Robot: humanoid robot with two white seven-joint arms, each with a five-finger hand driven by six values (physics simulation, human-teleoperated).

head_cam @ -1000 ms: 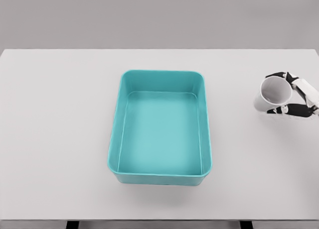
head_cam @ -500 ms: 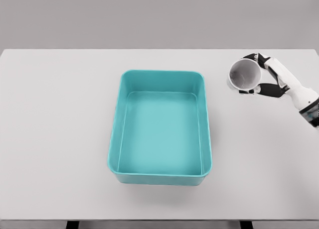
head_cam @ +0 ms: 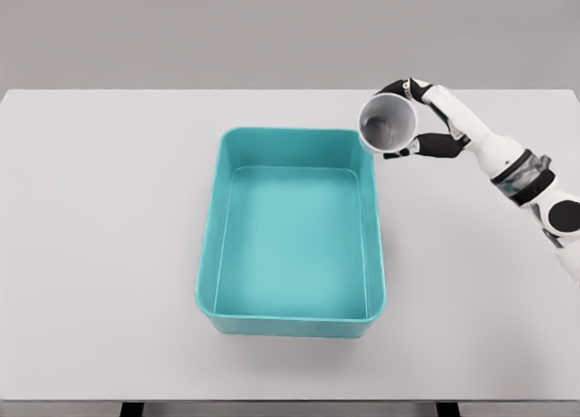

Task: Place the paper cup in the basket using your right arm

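1. The paper cup [head_cam: 388, 124] is held in the air at the far right corner of the basket, tipped so its open mouth faces the camera and its grey inside shows.
2. The right hand [head_cam: 426, 122] grasps it from the right: dark-tipped fingers [head_cam: 396, 87] curl over the top of the cup and the thumb [head_cam: 433, 147] presses under it.
3. The right arm comes in from the right edge, forearm slanting up and left toward the cup.
4. The teal basket [head_cam: 373, 218] is a rectangular bin with rounded corners, open on top, sitting at the middle of the white table [head_cam: 109, 218].
5. The cup's lower left edge overlaps the basket's right rim in this view; whether they touch cannot be told.
6. Between cup and basket interior only that rim stands.
7. The table spreads wide to the left, right and front of the basket, its near edge at the bottom of the view.
8. A plain grey wall lies beyond the far table edge.
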